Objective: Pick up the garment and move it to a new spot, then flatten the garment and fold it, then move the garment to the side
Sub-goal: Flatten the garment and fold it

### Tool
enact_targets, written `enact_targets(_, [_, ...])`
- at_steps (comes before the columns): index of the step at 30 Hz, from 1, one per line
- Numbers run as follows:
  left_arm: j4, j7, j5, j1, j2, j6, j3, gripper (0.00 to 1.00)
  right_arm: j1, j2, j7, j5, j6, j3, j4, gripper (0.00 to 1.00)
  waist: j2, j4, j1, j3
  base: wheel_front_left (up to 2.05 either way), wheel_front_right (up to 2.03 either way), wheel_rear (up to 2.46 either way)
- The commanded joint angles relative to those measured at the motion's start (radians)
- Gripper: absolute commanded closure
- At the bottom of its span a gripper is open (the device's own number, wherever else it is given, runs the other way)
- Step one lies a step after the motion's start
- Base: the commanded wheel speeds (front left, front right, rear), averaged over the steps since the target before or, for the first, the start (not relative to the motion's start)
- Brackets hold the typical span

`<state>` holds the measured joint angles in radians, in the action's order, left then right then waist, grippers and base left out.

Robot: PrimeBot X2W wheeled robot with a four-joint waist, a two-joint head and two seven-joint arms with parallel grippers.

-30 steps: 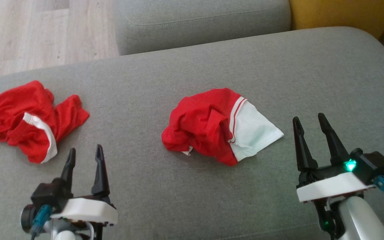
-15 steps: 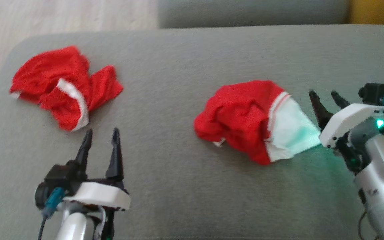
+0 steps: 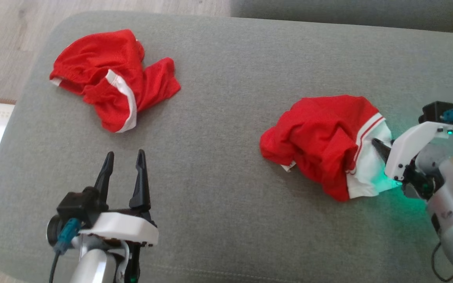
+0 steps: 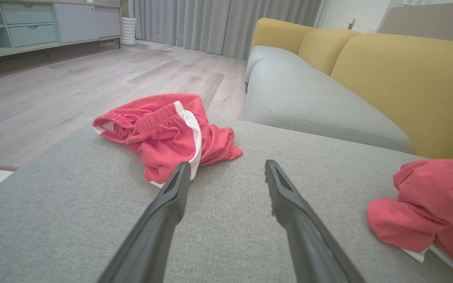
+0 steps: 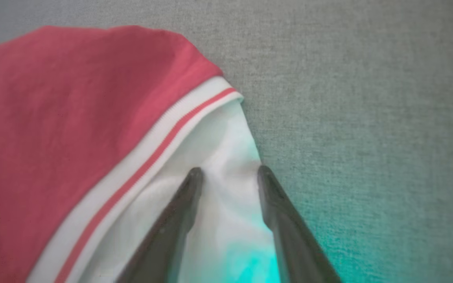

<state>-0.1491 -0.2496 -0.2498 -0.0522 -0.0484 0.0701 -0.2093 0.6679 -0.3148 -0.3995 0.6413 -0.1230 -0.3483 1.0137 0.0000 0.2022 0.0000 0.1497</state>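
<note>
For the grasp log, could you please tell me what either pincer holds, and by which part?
Nothing is held: the right pincer straddles the white part of the garment, jaws apart; the left pincer is open.

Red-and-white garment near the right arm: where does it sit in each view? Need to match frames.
Head view: garment lies right of centre, white part toward the right arm.
Left wrist view: garment at the right edge, cropped.
Right wrist view: garment spreads across the left half, its white part between the right claw fingers.
Shared landmark: the grey cushion under it, in all three views.
</note>
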Motion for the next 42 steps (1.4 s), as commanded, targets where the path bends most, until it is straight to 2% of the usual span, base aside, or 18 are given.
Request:
enact_targets(1, [0.031,-0.012,-0.004,-0.033,-0.002,0.001,0.038,0.0,-0.014,0.01,0.008,0.003,-0.008,-0.031,0.011,1.0,0.0,-0.013,0.0,-0.007,0.0,0.0,0.0])
enact_targets(9, [0.019,-0.012,-0.002,-0.027,-0.002,-0.006,0.053,0.0,0.031,-0.004,0.162,-0.011,-0.008,-0.04,0.04,1.0,0.0,-0.087,0.0,-0.04,0.0,0.0,0.0])
enact_targets(17, [0.012,-0.012,0.002,-0.018,-0.002,-0.012,0.053,0.0,0.055,-0.106,0.222,-0.071,-0.008,-0.02,0.134,1.0,0.0,-0.155,0.0,-0.051,0.0,0.0,0.0])
enact_targets(20, [0.007,-0.012,-0.001,-0.019,-0.002,-0.011,0.049,0.0,0.062,-0.118,0.235,-0.11,-0.008,-0.016,0.184,1.0,0.0,-0.167,0.0,-0.049,0.0,0.0,0.0])
enact_targets(21, [0.005,-0.012,-0.002,-0.02,-0.002,-0.011,0.048,0.0,0.064,-0.114,0.242,-0.118,-0.008,-0.013,0.195,0.75,0.0,-0.169,0.0,-0.049,0.0,0.0,0.0])
enact_targets(22, [0.003,-0.012,-0.003,-0.021,-0.002,-0.01,0.047,0.0,0.065,-0.106,0.25,-0.118,-0.008,-0.005,0.203,0.0,0.0,-0.171,0.0,-0.05,0.0,0.0,0.0])
enact_targets(26, [-0.005,-0.012,-0.006,-0.021,-0.002,-0.01,0.043,0.0,0.07,-0.074,0.313,-0.13,-0.008,0.008,0.21,0.0,0.0,-0.176,0.0,-0.06,0.0,0.0,0.0])
enact_targets(30, [-0.012,-0.012,-0.005,-0.014,-0.002,-0.015,0.045,0.0,0.077,-0.037,0.481,-0.138,-0.008,0.027,0.14,0.0,0.0,-0.178,0.0,-0.08,0.0,0.0,0.0])
enact_targets(35, [-0.012,-0.012,-0.005,-0.004,-0.002,-0.021,0.052,0.0,0.012,0.04,0.634,-0.118,-0.008,0.043,-0.023,0.0,0.0,-0.184,0.0,-0.1,0.0,0.0,0.0])
enact_targets(37, [-0.01,-0.012,-0.006,-0.001,-0.002,-0.021,0.052,0.0,-0.041,0.057,0.652,-0.12,-0.008,0.047,-0.107,0.0,0.0,-0.187,0.0,-0.106,0.0,0.0,0.0])
enact_targets(38, [-0.01,-0.012,-0.006,-0.001,-0.002,-0.021,0.052,0.0,-0.041,0.057,0.652,-0.12,-0.008,0.047,-0.107,0.0,0.0,-0.187,0.0,-0.106,0.0,0.0,0.0])
enact_targets(42, [-0.007,-0.012,-0.007,0.004,-0.002,-0.023,0.051,0.0,-0.163,0.079,0.66,-0.141,-0.008,0.085,-0.312,0.0,0.0,-0.195,0.0,-0.113,0.0,0.0,0.0])
